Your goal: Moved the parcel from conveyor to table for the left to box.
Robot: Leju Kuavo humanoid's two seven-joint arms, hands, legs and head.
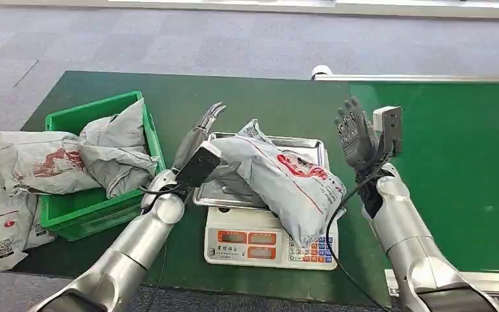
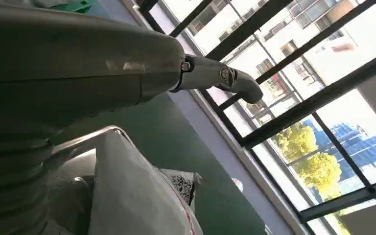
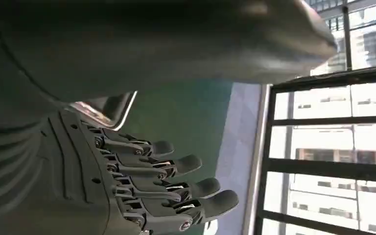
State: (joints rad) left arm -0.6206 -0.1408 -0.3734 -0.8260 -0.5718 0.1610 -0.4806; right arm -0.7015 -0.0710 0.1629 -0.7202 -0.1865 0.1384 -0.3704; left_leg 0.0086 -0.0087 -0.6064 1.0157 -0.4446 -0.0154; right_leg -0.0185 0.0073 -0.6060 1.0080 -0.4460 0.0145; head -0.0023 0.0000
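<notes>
A grey plastic parcel (image 1: 286, 179) with red print lies across the steel pan of the scale (image 1: 269, 242), hanging over its right edge. The same parcel (image 2: 137, 196) appears close up in the left wrist view. My left hand (image 1: 198, 140) is raised just left of the parcel, fingers stretched out and apart, holding nothing. My right hand (image 1: 356, 135) is lifted to the right of the parcel, fingers spread, empty; its fingers (image 3: 176, 166) show apart in the right wrist view. The green conveyor belt (image 1: 455, 162) runs on the right.
A green crate (image 1: 62, 214) at the left holds several grey parcels (image 1: 114, 153). More parcels (image 1: 0, 227) lie piled outside it at the far left. The dark green table (image 1: 182, 97) carries the scale and crate. Grey carpet lies beyond.
</notes>
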